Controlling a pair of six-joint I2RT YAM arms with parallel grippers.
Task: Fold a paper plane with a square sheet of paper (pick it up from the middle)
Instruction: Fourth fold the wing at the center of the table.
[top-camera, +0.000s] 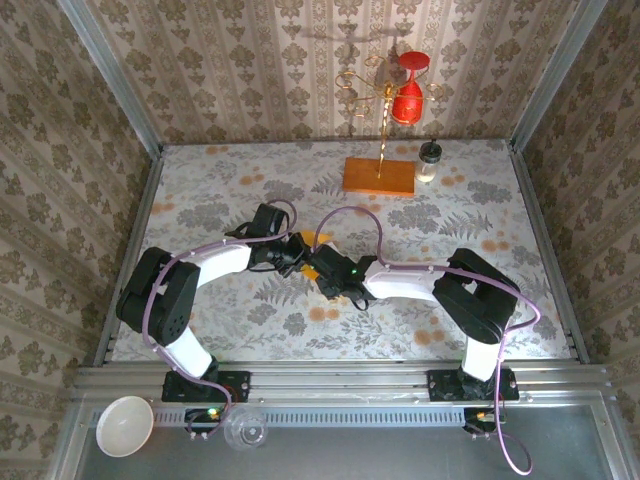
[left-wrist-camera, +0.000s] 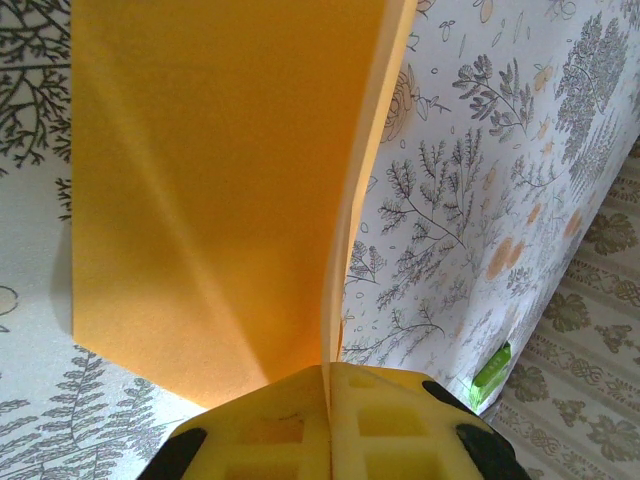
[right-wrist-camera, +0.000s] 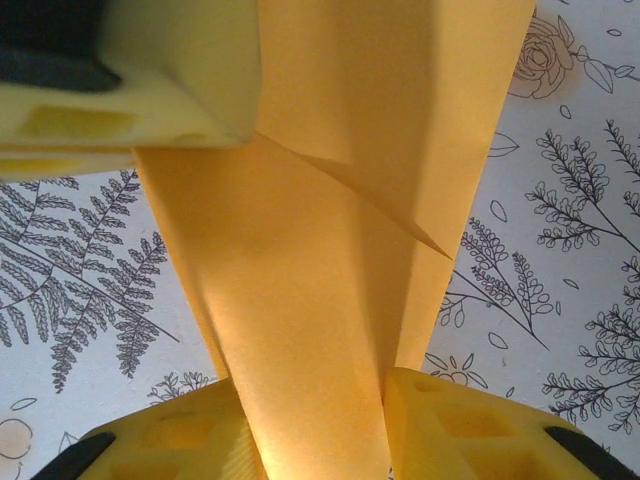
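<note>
Yellow foam pads (left-wrist-camera: 270, 430) of your left gripper (left-wrist-camera: 328, 385) sit closest to the lens in the left wrist view. They are pressed together on the folded edge of the square sheet of paper (left-wrist-camera: 220, 180), which rises from them toward 12 o'clock and fans out to 10 o'clock over the floral table (left-wrist-camera: 480, 200).

Your right gripper (right-wrist-camera: 312, 400) meets the same sheet from the other side. In its own view the paper runs up from 6 o'clock between its two pads, which stand apart with the orange strip filling the gap. You cannot tell whether they pinch it or merely flank it. One pad of the left gripper shows at 10 o'clock in that view, touching the sheet's upper part, and a diagonal flap edge (right-wrist-camera: 380, 205) points toward 4 o'clock just beside it.

Your main risk, by my judgement, is tension. With both grippers on one thin sheet and so near each other, any pull apart could tear it or drag it out of the left clamp. If you close the right jaws off the intended line, you likely set a crooked crease and a lopsided fold. The sheet also seems lifted off the table, so pressing without support may buckle it rather than fold it.

From overhead, the paper peeks out at 12 o'clock of the two meeting wrists, mid-table.
</note>
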